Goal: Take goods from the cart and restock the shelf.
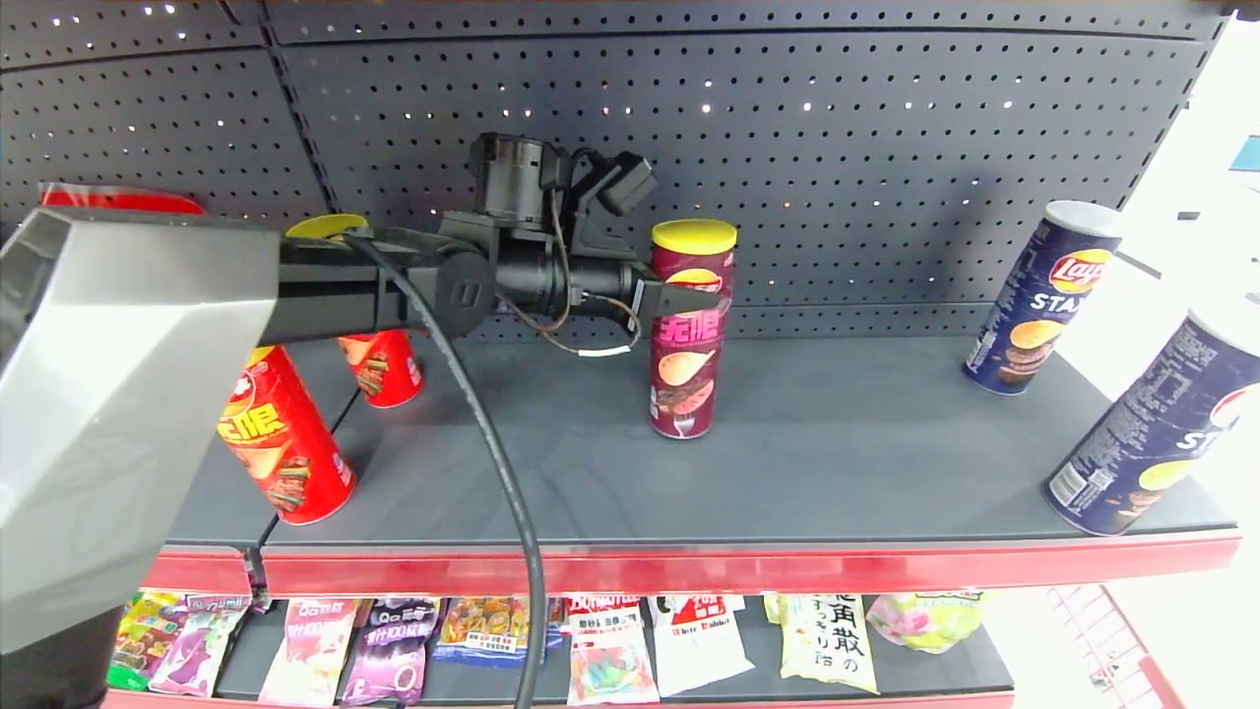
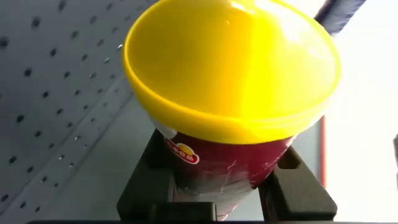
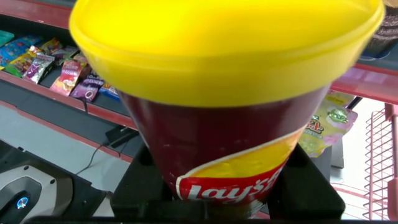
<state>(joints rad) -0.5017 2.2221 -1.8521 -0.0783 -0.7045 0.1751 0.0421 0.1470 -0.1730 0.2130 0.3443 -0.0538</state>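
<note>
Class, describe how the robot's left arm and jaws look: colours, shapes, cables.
The left arm has an angular silver-grey shell near the camera, then black links. A thick black cable hangs from it; thin wires loop at the wrist. The jaws are black and blocky.

This is a shop: a dark shelf [image 1: 787, 463] with a red front edge [image 1: 689, 569] and perforated back panel [image 1: 886, 148] carries chip cans [image 1: 1039, 295], with snack bags [image 1: 610, 650] displayed below.
</note>
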